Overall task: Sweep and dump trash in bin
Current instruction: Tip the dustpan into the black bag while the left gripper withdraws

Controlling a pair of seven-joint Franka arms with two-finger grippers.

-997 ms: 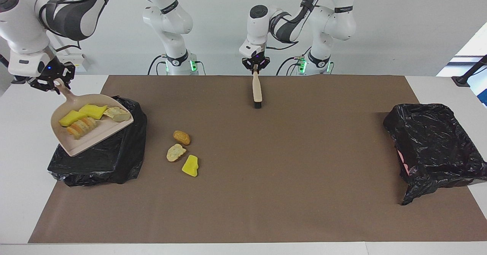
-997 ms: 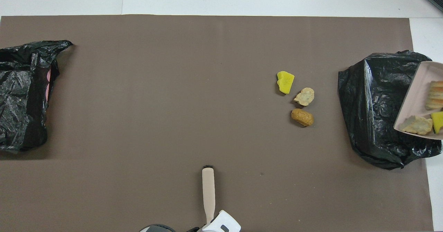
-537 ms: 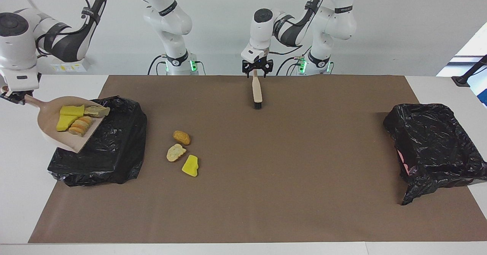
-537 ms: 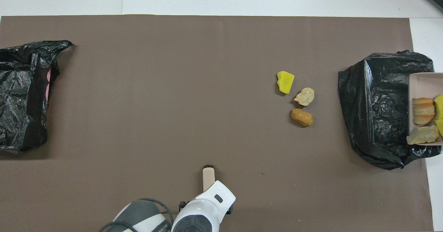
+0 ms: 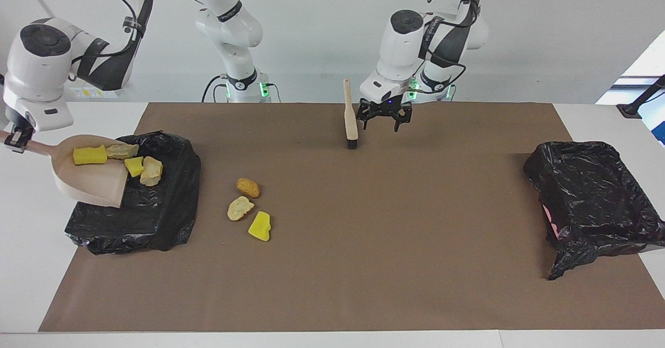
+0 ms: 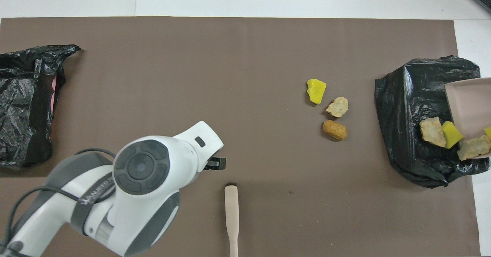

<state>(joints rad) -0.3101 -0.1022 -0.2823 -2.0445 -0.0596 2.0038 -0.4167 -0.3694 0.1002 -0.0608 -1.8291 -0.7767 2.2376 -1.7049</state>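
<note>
**Three scraps left on the mat, brush lying free**

Three pieces of trash (image 5: pixel 248 209) lie on the brown mat (image 5: pixel 363 265), beside the bin (image 5: pixel 156 213) at the right arm's end of the counter. My right tool (image 5: pixel 13 139) is clamped on the dustpan (image 5: pixel 91 179) handle, tipping it over that bin; two scraps have dropped onto the liner, two sit at the pan's lip. My left tool (image 5: pixel 384 120) hangs with fingers spread, holding nothing, just beside the brush (image 5: pixel 350 114), which lies flat on its bristles. I judge the next sweep turns on this: the loose scraps lie from the brush toward the right arm's end and farther from the robots, so the left arm must regrip the handle.
</note>
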